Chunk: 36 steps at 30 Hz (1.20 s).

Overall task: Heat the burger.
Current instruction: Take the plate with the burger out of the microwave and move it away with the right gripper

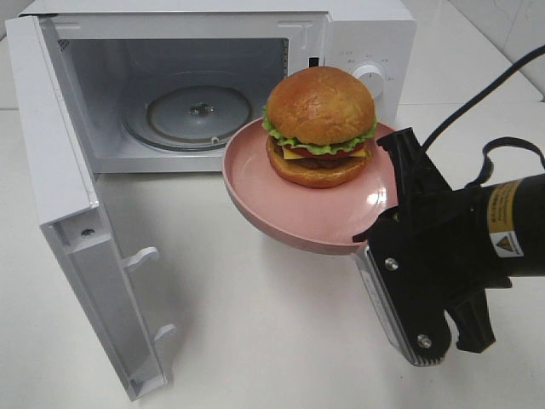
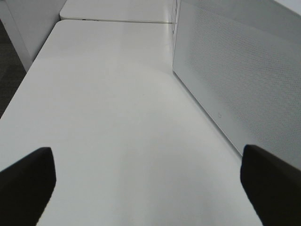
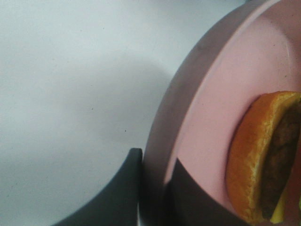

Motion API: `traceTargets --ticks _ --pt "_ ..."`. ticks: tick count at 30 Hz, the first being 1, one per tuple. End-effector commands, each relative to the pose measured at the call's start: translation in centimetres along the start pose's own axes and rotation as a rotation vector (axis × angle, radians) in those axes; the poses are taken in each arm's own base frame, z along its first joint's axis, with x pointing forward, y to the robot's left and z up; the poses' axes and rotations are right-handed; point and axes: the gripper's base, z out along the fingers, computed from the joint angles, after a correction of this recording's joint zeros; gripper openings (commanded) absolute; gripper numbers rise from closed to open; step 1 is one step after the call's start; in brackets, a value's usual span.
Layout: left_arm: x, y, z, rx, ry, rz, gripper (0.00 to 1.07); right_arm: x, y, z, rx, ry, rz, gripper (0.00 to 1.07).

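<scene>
Exterior high: glossy golden-brown bun burger with green lettuce frill, yellow cheese, red tomato, dark patty (image 1: 319, 128) sits loose on round pink plate (image 1: 281, 204), off-centre toward the far rim from the fingers. Black right gripper (image 1: 393, 170) pinched narrow on the near rim; plate held in air, tilted slightly, in front of open white microwave (image 1: 358, 34) with door (image 1: 77, 213) swung wide and glass turntable (image 1: 197, 111) bare. Plate edge near the cavity mouth, not inside yet.

Left wrist: left gripper (image 2: 148, 176) spread wide, holding nothing; only white table (image 2: 103, 117) between the fingertips, perforated microwave door face just beside one finger (image 2: 270, 181).

Right wrist: two dark fingers (image 3: 120, 193) clamp the plate rim (image 3: 162, 136), one under, one on the inner face. Burger bottom bun close beyond the inner finger, apparently not touching it.

Handling, judged: plate stiff and smooth, so single rim pinch likely to pivot under the offset load. Burger probably light, stacked, nothing retaining it; glossy bun could slide on glazed surface. Best grip stays on the rim, never the bun. Keep level, move slow, clear the door frame.
</scene>
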Motion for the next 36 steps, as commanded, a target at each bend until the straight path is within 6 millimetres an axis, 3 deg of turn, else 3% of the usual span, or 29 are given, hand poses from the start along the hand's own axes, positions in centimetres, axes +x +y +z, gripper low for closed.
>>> traceTargets --ticks 1,11,19,36 --pt "0.1 -0.1 -0.2 0.007 -0.023 -0.007 1.0 -0.1 -0.5 -0.9 0.063 -0.02 -0.014 0.0" --pt "0.1 -0.1 -0.2 0.007 -0.023 -0.007 1.0 1.2 1.2 -4.8 0.072 0.046 0.077 0.0" --pt "0.1 -0.1 -0.2 0.007 -0.023 -0.007 1.0 2.1 3.0 -6.6 0.056 0.097 0.157 0.0" --pt "0.1 -0.1 -0.2 0.007 -0.023 -0.007 1.0 4.1 4.2 -8.2 0.049 0.299 0.422 0.0"
